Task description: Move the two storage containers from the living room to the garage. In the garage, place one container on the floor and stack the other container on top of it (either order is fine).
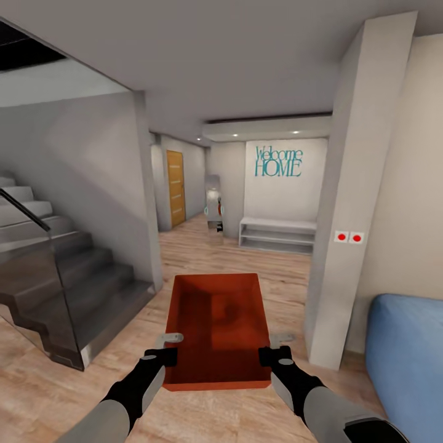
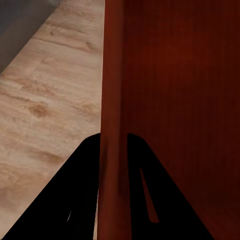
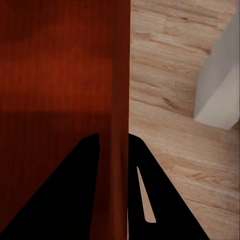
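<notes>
A red-orange storage container (image 1: 215, 329) is carried in front of me above the light wood-plank flooring. My left gripper (image 1: 167, 347) is shut on its left wall and my right gripper (image 1: 274, 347) is shut on its right wall. The left wrist view has the thin red wall (image 2: 111, 125) pinched between the two dark fingers (image 2: 65, 200). In the right wrist view the container wall (image 3: 119, 120) sits the same way between the black fingers (image 3: 160, 200). The bin looks empty inside.
A staircase with a glass railing (image 1: 55, 271) stands at the left. A white pillar (image 1: 344, 203) with two red buttons rises at the right, a blue sofa edge (image 1: 406, 363) beside it. Ahead a hallway leads to a wooden door (image 1: 176, 187) and a white bench (image 1: 277, 234).
</notes>
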You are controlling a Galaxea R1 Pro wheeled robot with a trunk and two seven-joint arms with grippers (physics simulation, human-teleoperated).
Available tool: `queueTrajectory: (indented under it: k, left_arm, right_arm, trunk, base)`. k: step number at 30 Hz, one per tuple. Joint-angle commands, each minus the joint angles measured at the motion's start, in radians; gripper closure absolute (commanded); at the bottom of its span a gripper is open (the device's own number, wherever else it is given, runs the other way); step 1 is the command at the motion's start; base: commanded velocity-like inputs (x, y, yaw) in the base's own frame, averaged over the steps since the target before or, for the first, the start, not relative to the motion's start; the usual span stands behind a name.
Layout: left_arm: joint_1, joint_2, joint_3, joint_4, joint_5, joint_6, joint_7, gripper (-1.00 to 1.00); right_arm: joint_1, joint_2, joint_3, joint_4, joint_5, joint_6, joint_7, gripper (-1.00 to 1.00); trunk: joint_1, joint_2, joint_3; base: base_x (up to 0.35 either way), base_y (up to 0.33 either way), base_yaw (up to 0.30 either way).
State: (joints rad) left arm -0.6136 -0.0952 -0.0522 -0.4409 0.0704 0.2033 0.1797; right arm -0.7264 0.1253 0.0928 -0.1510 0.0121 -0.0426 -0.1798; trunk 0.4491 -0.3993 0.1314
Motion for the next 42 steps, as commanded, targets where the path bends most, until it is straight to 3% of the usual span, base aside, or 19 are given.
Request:
queueTrajectory:
  k: [1, 42]
  left_arm:
    - [0.000, 0.008, 0.040, -0.001, -0.006, 0.008, 0.026, 1.00]
    - [0.000, 0.008, 0.040, -0.001, -0.005, 0.008, 0.026, 1.00]
  right_arm:
    - [-0.001, -0.001, -0.016, -0.003, 0.011, -0.002, -0.007, 1.00]
    - [-0.001, 0.000, -0.016, -0.004, 0.011, -0.002, -0.007, 1.00]
  trunk:
    - [0.001, -0.001, 0.000]
    - [0.001, -0.001, 0.000]
  base:
    - [0.323, 0.014, 0.000]
    - [0.323, 0.022, 0.000]
